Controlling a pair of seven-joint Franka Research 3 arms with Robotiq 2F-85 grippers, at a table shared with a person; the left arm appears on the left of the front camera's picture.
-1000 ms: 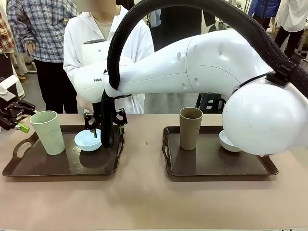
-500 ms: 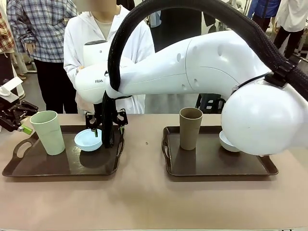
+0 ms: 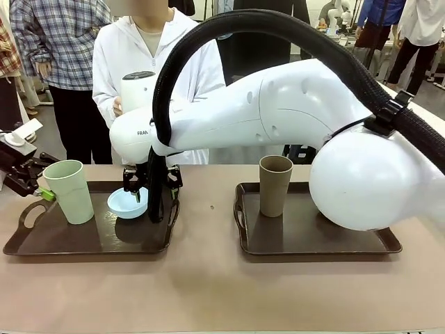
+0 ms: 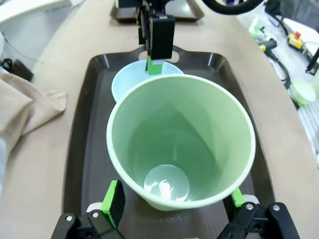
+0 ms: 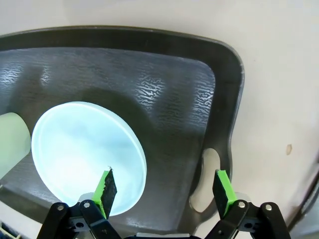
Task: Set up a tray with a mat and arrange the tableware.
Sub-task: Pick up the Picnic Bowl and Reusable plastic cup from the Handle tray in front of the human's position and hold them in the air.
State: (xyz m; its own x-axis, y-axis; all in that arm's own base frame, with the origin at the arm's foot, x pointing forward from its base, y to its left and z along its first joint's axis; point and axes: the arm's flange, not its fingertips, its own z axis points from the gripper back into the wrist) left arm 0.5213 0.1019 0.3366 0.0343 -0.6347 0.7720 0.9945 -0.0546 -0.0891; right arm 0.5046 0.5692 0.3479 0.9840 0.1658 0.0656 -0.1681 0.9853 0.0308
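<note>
Two trays (image 3: pixel 69 242), two cups (image 3: pixel 69 193), two bowls (image 3: pixel 125 202)

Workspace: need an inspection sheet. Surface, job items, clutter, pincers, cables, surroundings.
Surface: tan table with two dark brown trays side by side.
Job's things: pale green cup and light blue bowl on the left tray; tan-brown cup and white bowl on the right tray.
Clutter: small dark speck on the table between the trays; beige cloth beside the left tray.
Grippers: left pincer open, fingers either side of the green cup; right pincer open above the blue bowl's rim.
Cables: black corrugated hose arcs over the right arm.
Surroundings: person in a white top at the far side; more people behind.
</note>
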